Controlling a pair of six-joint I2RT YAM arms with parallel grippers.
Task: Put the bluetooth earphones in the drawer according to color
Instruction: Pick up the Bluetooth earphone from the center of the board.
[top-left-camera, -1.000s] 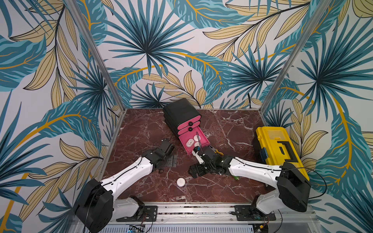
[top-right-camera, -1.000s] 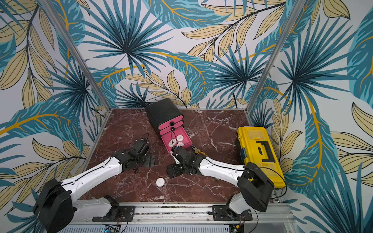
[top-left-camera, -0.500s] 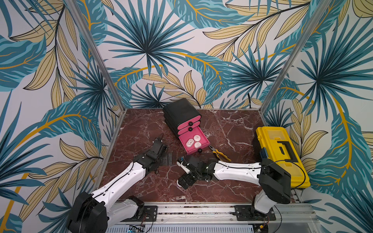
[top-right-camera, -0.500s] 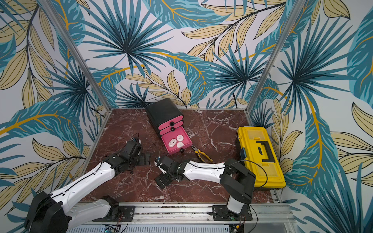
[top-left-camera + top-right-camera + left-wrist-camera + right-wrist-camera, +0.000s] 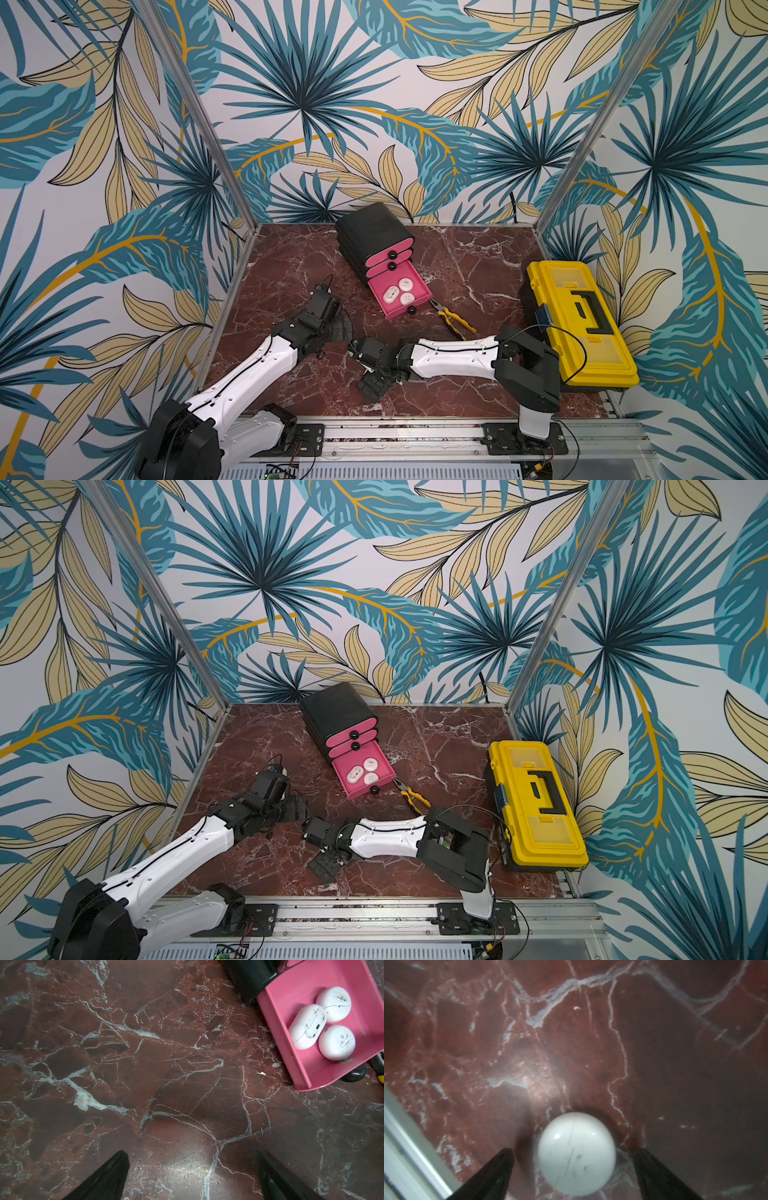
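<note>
Both top views: black cabinet (image 5: 374, 237) at rear centre of the table (image 5: 478, 266), bottom drawer (image 5: 419, 291) pulled out, three white earphone cases (image 5: 399, 291) inside. Yellow-handled pliers (image 5: 455, 321) lie just beside the drawer front; yellow toolbox (image 5: 582, 324) well to the right. Left wrist: left jaws apart over bare table, open drawer near. Right wrist: right jaws apart, straddling a fourth white case (image 5: 577, 1154) on the table, not touching it; in the top views the arm hides it.

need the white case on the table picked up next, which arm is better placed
Right. The white case lies on the table between the open fingers of the right gripper. The left gripper is open over bare table beside the pink drawer.
</note>
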